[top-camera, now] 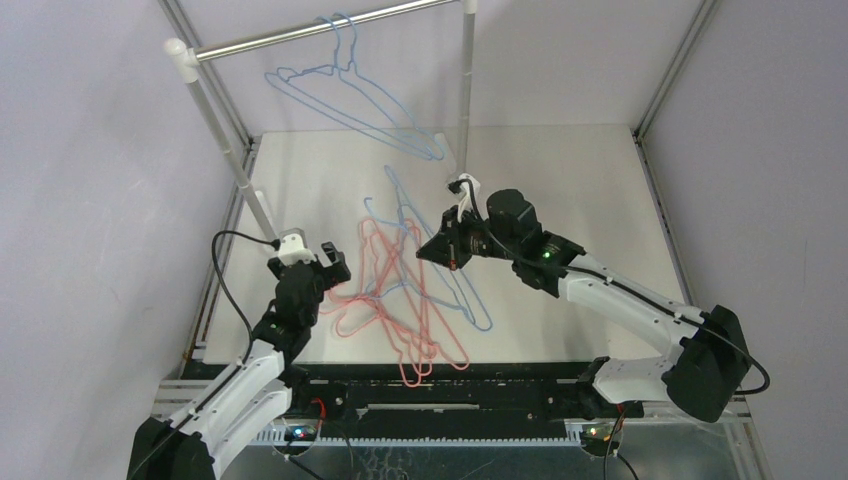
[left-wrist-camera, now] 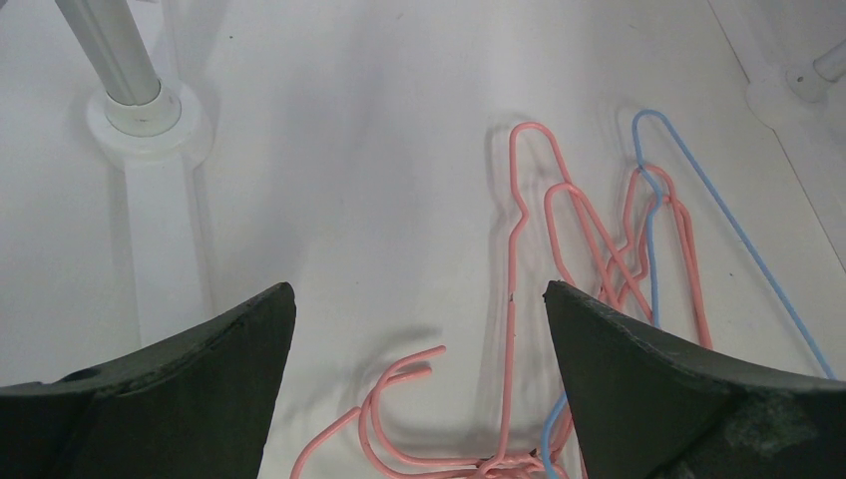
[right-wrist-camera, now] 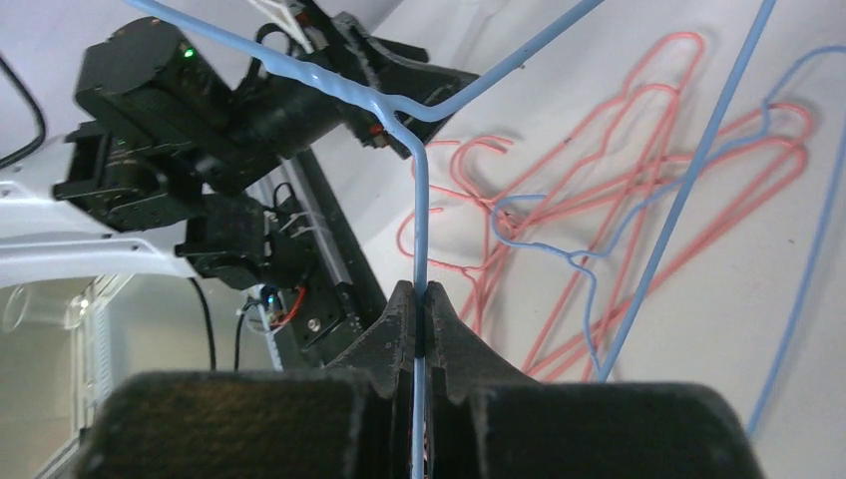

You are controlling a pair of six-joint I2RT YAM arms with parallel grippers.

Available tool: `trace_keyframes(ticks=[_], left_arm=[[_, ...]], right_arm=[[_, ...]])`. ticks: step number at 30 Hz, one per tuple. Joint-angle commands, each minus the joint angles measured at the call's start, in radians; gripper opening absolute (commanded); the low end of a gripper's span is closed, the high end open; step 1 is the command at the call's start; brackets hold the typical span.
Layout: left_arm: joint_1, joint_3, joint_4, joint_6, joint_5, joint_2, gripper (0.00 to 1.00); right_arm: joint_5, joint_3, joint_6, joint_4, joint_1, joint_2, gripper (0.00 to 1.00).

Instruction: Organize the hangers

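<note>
Two light blue hangers (top-camera: 380, 100) hang by their hooks on the silver rail (top-camera: 300, 35). A tangled pile of pink-red hangers (top-camera: 400, 330) and blue ones lies on the white table. Over the pile, my right gripper (top-camera: 445, 250) is shut on the thin wire of a blue hanger (right-wrist-camera: 419, 200), which runs straight up from between the jaws (right-wrist-camera: 420, 299) to its twisted neck. My left gripper (top-camera: 318, 262) hovers open at the pile's left edge. In the left wrist view, pink hooks (left-wrist-camera: 399, 399) lie between its wide-spread fingers (left-wrist-camera: 419, 299), untouched, with a blue hanger (left-wrist-camera: 738, 230) to the right.
The rail stands on two posts, the left post (top-camera: 225, 140) slanting down to a white base (left-wrist-camera: 140, 110) close to my left gripper, and the right post (top-camera: 466, 90) just behind my right gripper. Grey walls enclose the table on three sides.
</note>
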Motion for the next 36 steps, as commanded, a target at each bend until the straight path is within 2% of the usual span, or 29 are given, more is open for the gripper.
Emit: trace_keyframes(ticks=[1, 7, 12, 22, 30, 36], left_arm=[[-0.003, -0.006, 0.045, -0.002, 0.002, -0.01, 0.99], [-0.002, -0.008, 0.042, -0.002, 0.002, -0.02, 1.0], [-0.003, -0.007, 0.039, -0.001, 0.0, -0.028, 1.0], [-0.004, -0.006, 0.028, 0.0, 0.001, -0.049, 0.99], [-0.003, -0.007, 0.029, -0.001, 0.003, -0.055, 0.99], [-0.004, -0.006, 0.028, -0.002, 0.006, -0.055, 1.0]], right_arm=[[-0.159, 0.084, 0.034, 0.018, 0.01, 0.019, 0.04], [-0.238, 0.221, 0.042, 0.007, 0.034, 0.08, 0.04], [-0.274, 0.405, 0.031, 0.006, 0.061, 0.166, 0.05], [-0.389, 0.706, 0.125, 0.126, 0.049, 0.438, 0.04], [-0.36, 0.829, 0.184, 0.263, 0.028, 0.514, 0.04], [-0.311, 0.954, 0.187, 0.279, 0.019, 0.57, 0.05]])
